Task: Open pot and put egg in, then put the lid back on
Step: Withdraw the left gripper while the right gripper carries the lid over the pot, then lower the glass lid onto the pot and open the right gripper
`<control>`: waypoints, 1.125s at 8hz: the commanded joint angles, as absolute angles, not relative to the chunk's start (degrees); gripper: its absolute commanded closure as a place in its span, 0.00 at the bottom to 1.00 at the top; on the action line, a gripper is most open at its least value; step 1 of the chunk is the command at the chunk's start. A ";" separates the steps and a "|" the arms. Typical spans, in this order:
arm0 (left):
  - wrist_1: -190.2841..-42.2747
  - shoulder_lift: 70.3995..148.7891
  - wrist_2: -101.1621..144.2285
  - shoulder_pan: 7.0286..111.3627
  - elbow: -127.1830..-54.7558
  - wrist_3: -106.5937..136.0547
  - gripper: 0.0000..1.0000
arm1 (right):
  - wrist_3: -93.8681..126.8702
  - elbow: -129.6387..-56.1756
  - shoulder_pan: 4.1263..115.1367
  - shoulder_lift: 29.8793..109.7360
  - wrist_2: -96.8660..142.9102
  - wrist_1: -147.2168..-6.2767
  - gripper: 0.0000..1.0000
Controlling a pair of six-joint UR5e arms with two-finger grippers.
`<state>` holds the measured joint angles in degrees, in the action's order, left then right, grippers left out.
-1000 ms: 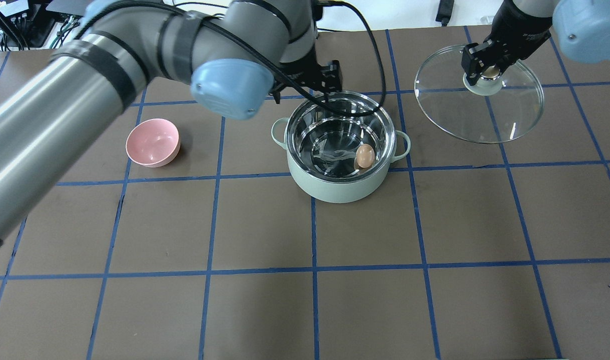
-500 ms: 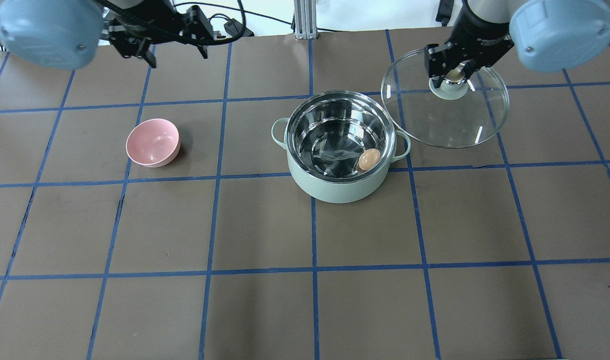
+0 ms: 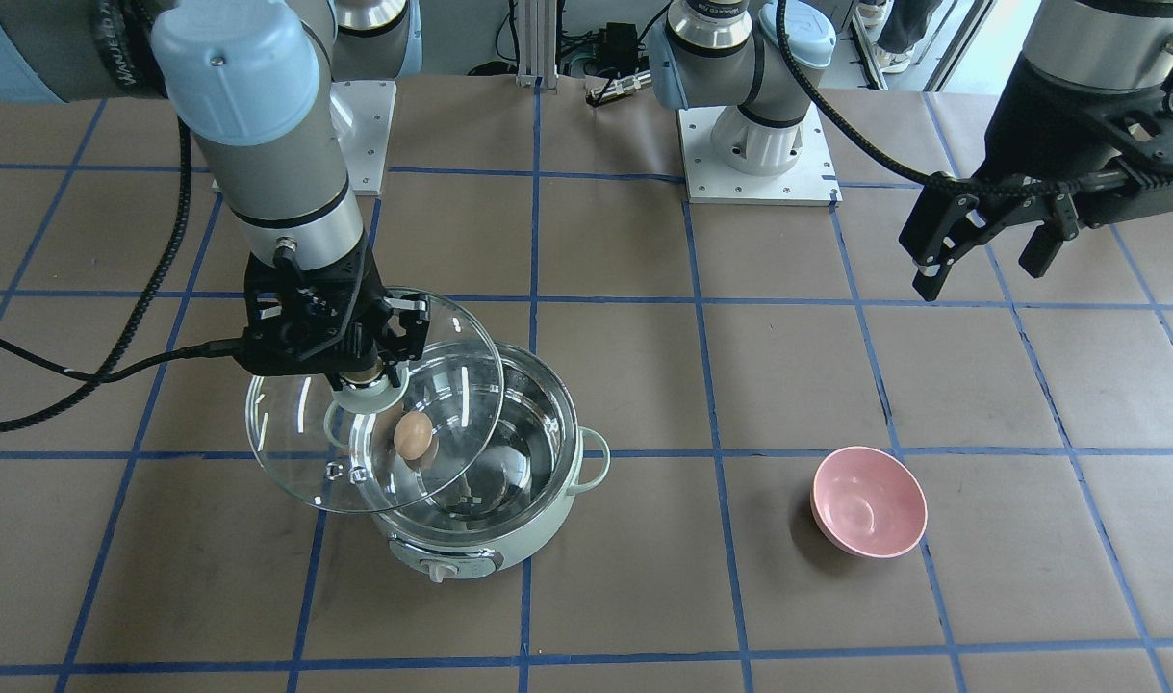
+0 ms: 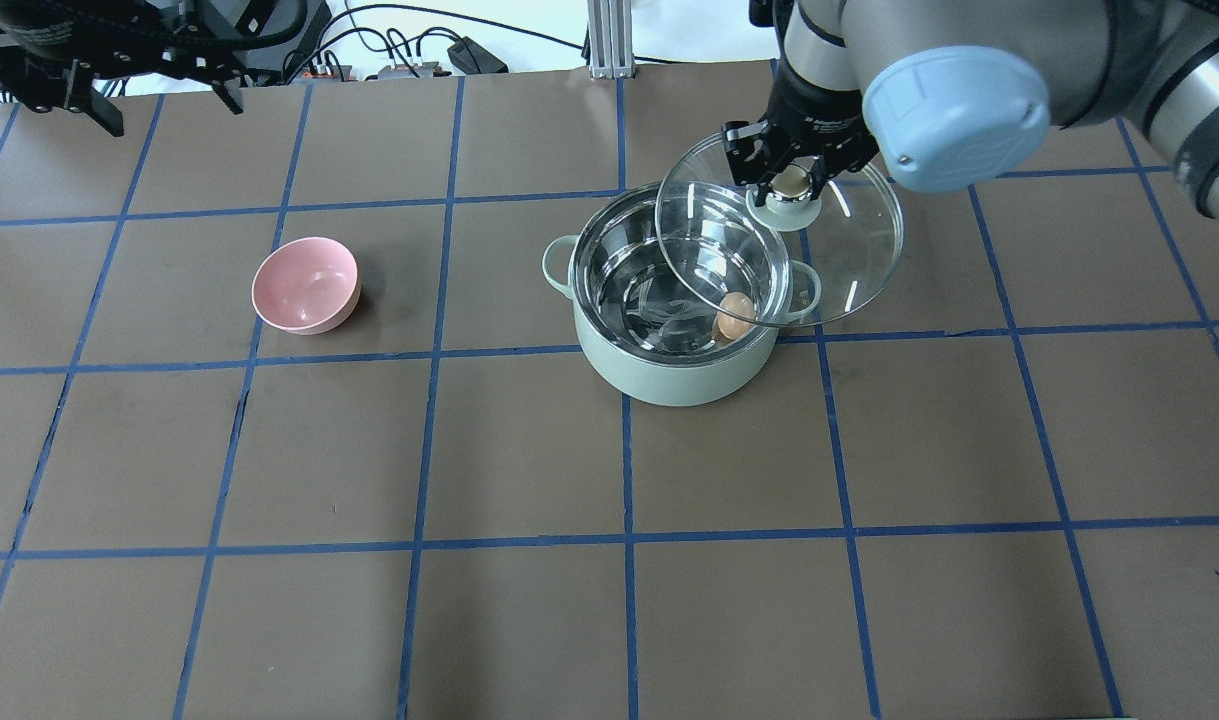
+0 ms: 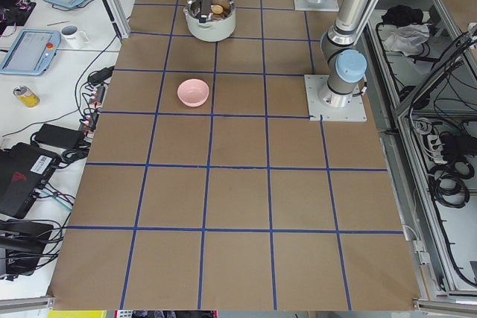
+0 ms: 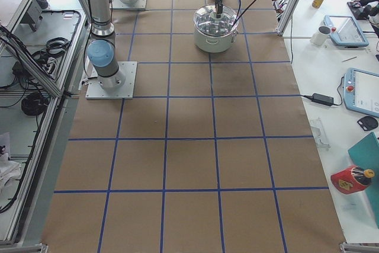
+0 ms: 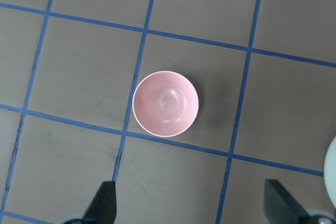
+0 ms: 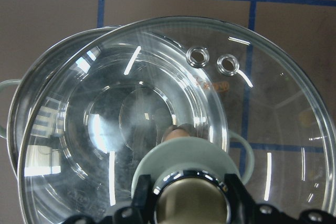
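The mint-green pot [image 4: 669, 380] stands open at mid-table, also in the front view [image 3: 471, 549]. The tan egg [image 4: 736, 315] lies inside it against the right wall, seen through glass in the front view [image 3: 413, 435]. My right gripper [image 4: 791, 185] is shut on the cream-gold knob of the glass lid [image 4: 849, 260] and holds it tilted above the pot, overlapping the pot's far right rim. The right wrist view shows the lid [image 8: 157, 119] over the pot rim [image 8: 31, 93]. My left gripper [image 4: 169, 112] is open and empty, raised at the far left.
A pink bowl [image 4: 305, 285] sits left of the pot, directly below the left wrist camera [image 7: 166, 103]. Brown table with blue tape grid. The arm bases [image 3: 754, 144] stand at the robot's edge of the table.
My right gripper has carried the lid leftward from beside the pot to partly over it. My left arm has drawn back from the pot to the far left. The egg has settled inside.
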<state>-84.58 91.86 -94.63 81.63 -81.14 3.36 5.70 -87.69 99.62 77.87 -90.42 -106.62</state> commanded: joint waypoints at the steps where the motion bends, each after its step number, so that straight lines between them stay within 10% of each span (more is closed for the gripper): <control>1: -85.34 92.20 -93.54 85.13 -82.00 6.31 0.00 | 10.98 -87.71 104.84 75.68 -90.70 -108.71 1.00; 9: -96.06 90.53 -88.85 89.91 -82.79 3.17 0.00 | 14.94 -90.35 107.67 71.28 -90.97 -116.09 1.00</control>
